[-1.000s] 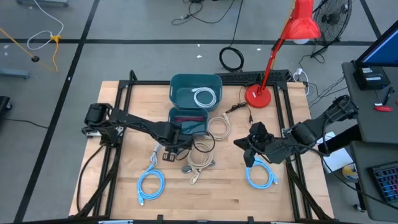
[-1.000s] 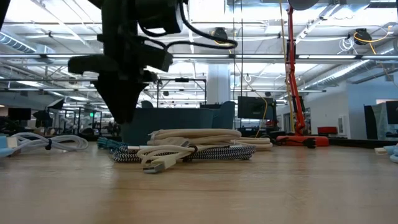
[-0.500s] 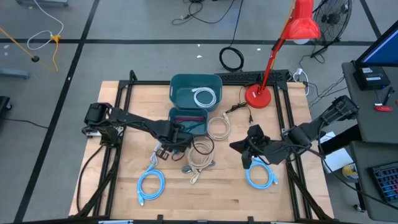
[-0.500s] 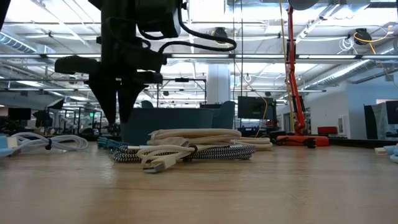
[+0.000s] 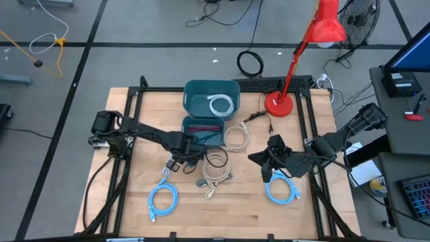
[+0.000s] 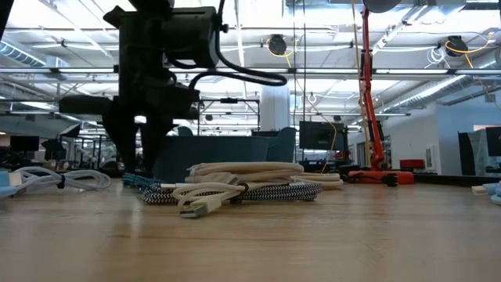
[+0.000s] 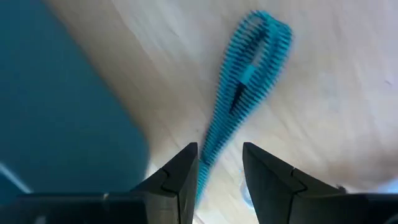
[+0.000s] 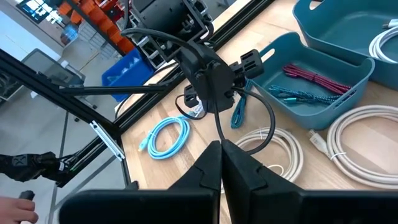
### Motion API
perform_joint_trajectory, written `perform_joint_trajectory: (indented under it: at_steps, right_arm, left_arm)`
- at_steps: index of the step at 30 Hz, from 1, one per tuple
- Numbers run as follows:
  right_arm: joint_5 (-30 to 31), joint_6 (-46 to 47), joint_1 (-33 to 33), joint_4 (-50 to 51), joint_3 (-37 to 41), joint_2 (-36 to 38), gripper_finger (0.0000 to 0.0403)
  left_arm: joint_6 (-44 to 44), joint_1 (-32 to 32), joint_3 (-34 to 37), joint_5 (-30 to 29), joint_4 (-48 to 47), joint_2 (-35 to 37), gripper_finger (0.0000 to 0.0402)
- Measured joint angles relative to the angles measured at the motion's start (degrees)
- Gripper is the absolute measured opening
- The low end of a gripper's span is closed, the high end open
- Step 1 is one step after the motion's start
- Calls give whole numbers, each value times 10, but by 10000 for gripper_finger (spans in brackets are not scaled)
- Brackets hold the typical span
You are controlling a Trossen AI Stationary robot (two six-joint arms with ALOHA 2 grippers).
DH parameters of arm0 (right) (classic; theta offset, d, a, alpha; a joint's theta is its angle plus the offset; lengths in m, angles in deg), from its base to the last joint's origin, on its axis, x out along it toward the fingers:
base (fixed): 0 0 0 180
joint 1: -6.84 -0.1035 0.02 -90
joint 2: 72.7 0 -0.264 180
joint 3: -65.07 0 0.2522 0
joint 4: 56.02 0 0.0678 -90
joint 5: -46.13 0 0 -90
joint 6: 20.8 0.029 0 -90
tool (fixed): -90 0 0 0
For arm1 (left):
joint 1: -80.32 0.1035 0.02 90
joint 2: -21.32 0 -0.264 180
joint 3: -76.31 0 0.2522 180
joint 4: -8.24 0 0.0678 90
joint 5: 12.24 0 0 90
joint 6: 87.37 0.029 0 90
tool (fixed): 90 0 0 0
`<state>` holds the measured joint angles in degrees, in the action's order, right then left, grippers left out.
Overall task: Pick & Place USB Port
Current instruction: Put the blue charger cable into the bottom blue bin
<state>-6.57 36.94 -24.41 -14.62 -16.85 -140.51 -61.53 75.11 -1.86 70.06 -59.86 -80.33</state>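
Left end effector (image 5: 176,163) hovers over teal cable (image 7: 249,87) beside small bin (image 5: 203,129).

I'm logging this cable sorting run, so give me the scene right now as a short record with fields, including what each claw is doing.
left claw: part open, empty, just above a teal cable on the table, beside the small bin
right claw: shut, empty, above the table by a blue coil
small bin: red and teal cables inside
large bin: white cable inside
table: another blue coil, loose white cables
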Motion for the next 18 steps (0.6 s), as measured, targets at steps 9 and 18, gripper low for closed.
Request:
perform_joint_trajectory:
  at_steps: [9,18]
  right_arm:
    - [-2,-1,0,0,0,0,0]
    - [-15,-3,0,0,0,1,0]
  left_arm:
    - [-8,1,42,6,17,0,131]
    - [-102,1,47,33,34,0,40]
